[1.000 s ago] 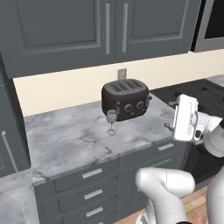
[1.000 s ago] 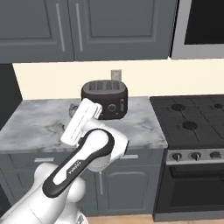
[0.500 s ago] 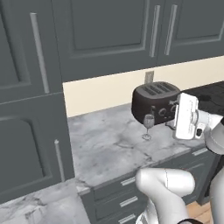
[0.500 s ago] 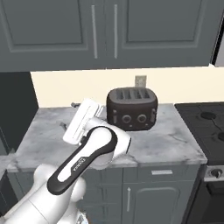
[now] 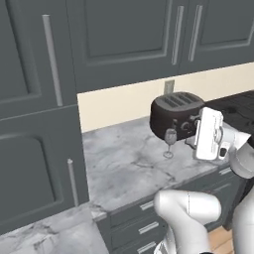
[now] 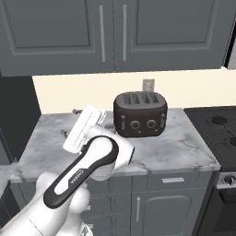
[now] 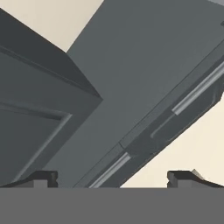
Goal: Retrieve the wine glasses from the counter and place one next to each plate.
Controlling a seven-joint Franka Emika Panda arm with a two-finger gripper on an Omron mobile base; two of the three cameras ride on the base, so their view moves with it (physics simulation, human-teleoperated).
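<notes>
In the left base view, a wine glass [image 5: 170, 143] is standing upright on the marble bench [image 5: 124, 163], just in front of the dark toaster [image 5: 177, 115] near the bench's right part. The white hand [image 5: 208, 134] is hovering just right of the glass, raised above the bench, not touching it; from here I cannot tell how far its fingers are spread.

In the right base view, the hand [image 6: 84, 127] is hanging over the left part of the bench [image 6: 179, 143], left of the toaster [image 6: 140, 114]. The arm is blocking where the glass would be.

In the hand view, the two fingertips [image 7: 41, 178] are sitting wide apart with nothing between them, pointing at the grey upper cabinets [image 7: 131, 78] and their silver handles [image 7: 199, 89].
</notes>
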